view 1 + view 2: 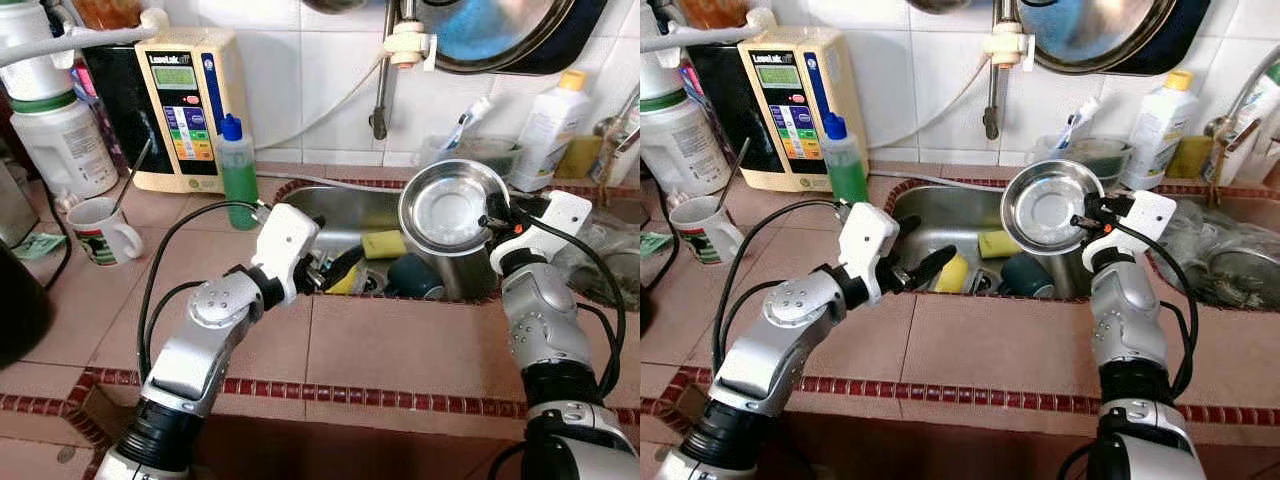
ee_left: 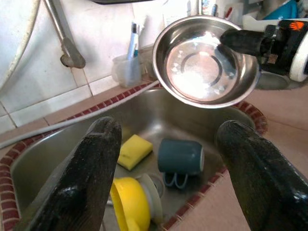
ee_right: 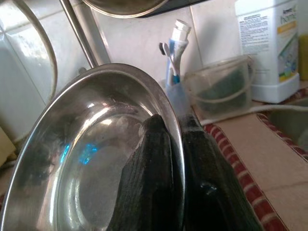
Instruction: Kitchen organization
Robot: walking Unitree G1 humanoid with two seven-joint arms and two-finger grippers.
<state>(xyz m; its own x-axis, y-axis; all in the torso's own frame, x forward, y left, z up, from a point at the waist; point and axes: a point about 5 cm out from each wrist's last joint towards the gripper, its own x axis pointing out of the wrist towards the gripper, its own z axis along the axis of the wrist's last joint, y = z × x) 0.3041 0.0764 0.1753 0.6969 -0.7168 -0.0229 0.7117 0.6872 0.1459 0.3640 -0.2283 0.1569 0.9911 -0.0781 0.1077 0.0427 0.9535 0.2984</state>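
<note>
My right gripper (image 1: 492,218) is shut on the rim of a round steel bowl (image 1: 452,210), one finger inside and one outside (image 3: 171,120). It holds the bowl tilted above the right end of the steel sink (image 1: 335,208). In the sink lie a yellow sponge (image 1: 383,243), a dark teal mug (image 2: 180,156) on its side and a yellow plastic piece (image 2: 130,204). My left gripper (image 1: 320,275) hangs open over the sink's left front edge, fingers (image 2: 94,173) spread and holding nothing.
A green soap bottle (image 1: 238,172), a water ioniser (image 1: 185,110) and a white mug (image 1: 105,230) stand to the left on the tiled counter. A tap pipe (image 1: 383,70), a clear tub with a toothbrush (image 1: 470,150) and a white bottle (image 1: 548,130) stand behind the sink.
</note>
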